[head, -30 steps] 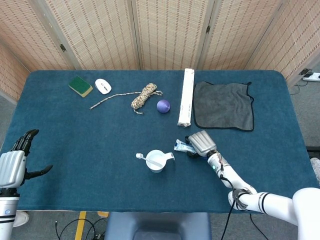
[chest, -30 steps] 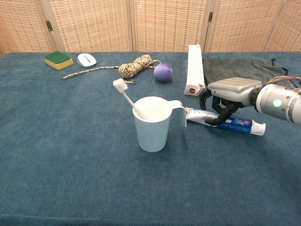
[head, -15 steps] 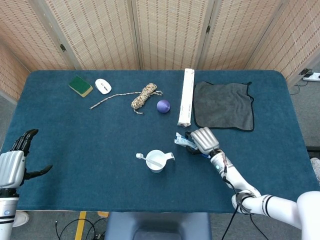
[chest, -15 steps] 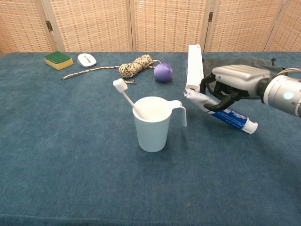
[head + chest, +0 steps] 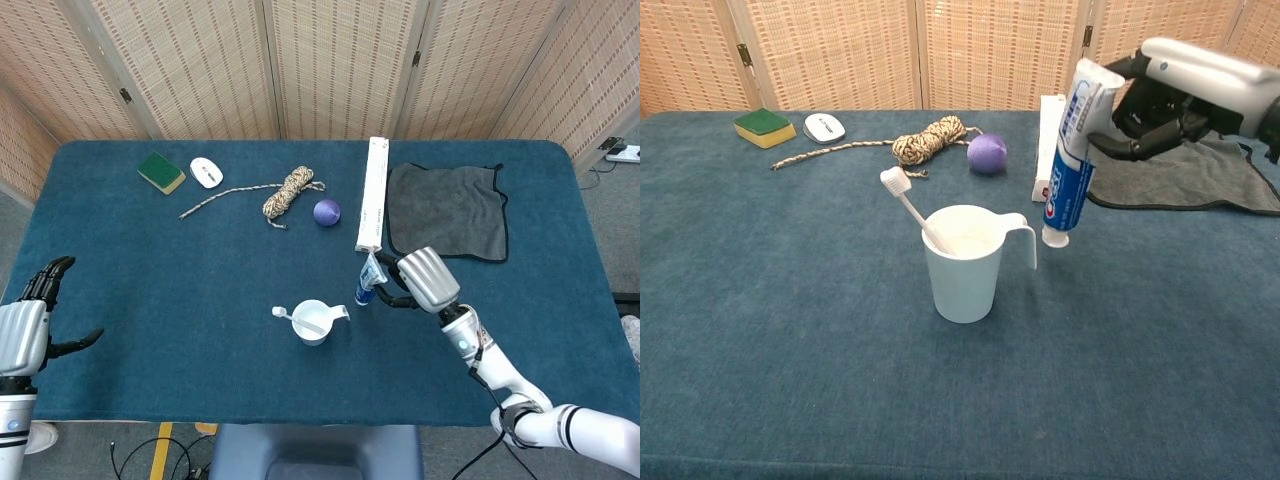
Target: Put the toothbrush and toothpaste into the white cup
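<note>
Screened-off test bench, woven folding screen (image 5: 330, 60) (floor cables), blue-clothed table (image 5: 180, 290)

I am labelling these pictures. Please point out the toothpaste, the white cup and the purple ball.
toothpaste (image 5: 1070, 160), chest view, on the blue middle of the tube.
white cup (image 5: 963, 280), chest view, on its outer wall.
purple ball (image 5: 327, 211), head view, on its centre.

R hand (image 5: 1175, 95) raised, fingers curled in a grip; L hand (image 5: 25, 330) idle, fingers apart.
</note>
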Robot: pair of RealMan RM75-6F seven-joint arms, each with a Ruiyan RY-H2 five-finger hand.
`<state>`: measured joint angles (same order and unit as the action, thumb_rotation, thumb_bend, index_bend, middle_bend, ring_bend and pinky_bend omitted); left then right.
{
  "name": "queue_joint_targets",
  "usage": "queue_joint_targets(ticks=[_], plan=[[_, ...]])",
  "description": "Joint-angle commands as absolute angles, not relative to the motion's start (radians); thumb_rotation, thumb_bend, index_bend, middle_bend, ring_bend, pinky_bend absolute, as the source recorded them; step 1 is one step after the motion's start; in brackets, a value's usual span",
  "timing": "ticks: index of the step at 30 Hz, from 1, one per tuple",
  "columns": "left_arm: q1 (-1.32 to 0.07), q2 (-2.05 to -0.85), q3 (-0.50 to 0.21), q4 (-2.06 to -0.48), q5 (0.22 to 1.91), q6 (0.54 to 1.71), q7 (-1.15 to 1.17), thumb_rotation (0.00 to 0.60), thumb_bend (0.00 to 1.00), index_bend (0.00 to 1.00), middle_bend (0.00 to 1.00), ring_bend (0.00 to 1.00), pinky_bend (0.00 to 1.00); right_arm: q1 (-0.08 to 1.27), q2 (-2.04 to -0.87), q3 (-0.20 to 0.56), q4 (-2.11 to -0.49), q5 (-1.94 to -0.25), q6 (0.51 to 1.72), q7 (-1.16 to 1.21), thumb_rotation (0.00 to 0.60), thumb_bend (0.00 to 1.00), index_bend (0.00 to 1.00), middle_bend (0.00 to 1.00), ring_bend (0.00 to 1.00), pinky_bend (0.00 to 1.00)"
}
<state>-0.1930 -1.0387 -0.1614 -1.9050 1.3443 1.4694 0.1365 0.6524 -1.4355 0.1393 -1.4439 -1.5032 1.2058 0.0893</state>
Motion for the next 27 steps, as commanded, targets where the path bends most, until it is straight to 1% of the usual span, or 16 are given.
queue_joint_targets(ticks=[1,7,17,23,27], plan=[[-0.194,-1.039,-0.164,-1.908,1.342,1.469,0.136,0.6,0.12,0.12,0.15,0.19,0.44,0.651,-1.422,0.153,-1.475,-1.554,1.25,0.108,0.6,0.47,0.72,0.89,1.0,0.98],[-0.194,-1.039,-0.165,-1.907,1.344,1.473,0.143,0.6,0.12,0.12,0.15,0.19,0.44,0.667,-1.397,0.196,-1.546,-1.579,1.284,0.091,0.6,0.47,0.73,0.9,1.0,0.98],[-0.195,-1.035,-0.167,-1.908,1.346,1.476,0.15,0.6,0.12,0.12,0.15,0.19,0.44,0.717,-1.409,0.222,-1.625,-1.613,1.263,0.107,0.6,0.47,0.73,0.91,1.0,0.98],[-0.193,-1.034,-0.166,-1.912,1.348,1.479,0.15,0.6,0.12,0.12,0.15,0.19,0.44,0.748,-1.444,0.218,-1.627,-1.613,1.224,0.082,0.6,0.47,0.73,0.91,1.0,0.98],[-0.187,-1.032,-0.163,-1.912,1.349,1.485,0.148,0.6,0.12,0.11,0.15,0.19,0.44,0.766,-1.483,0.21,-1.595,-1.614,1.205,0.046,0.6,0.47,0.73,0.91,1.0,0.98]])
